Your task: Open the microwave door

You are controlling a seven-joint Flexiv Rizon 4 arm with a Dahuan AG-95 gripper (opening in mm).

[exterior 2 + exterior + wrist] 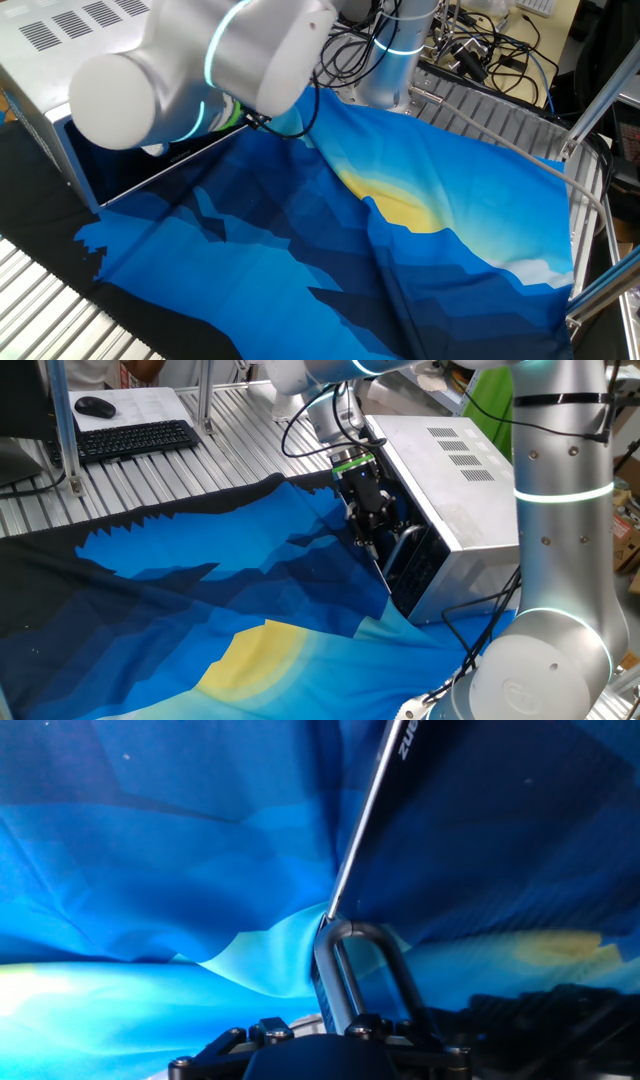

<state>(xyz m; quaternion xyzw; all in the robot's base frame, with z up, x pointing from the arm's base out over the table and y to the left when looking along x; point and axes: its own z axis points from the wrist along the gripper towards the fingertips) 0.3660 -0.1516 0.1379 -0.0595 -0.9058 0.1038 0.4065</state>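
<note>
The silver-grey microwave [450, 470] with vent slots stands at the right; in the other fixed view [60, 30] it is at the top left. Its dark microwave door [412, 570] faces the cloth and looks closed. My gripper [368, 538] is right at the door's curved silver handle [403, 542]. In the hand view the handle [350, 960] rises from between the gripper's [320, 1032] knuckles, beside the glossy door [500, 840]. The fingertips are hidden, so I cannot tell whether they clamp the handle. In the other fixed view the arm hides the gripper.
A blue cloth [200, 590] with a yellow sun patch covers the table. A keyboard [130, 438] and mouse [95, 406] lie at the back left. The arm's thick silver links [560, 560] stand at the right. Cables [480, 50] and a metal frame post [600, 100] are beyond the cloth.
</note>
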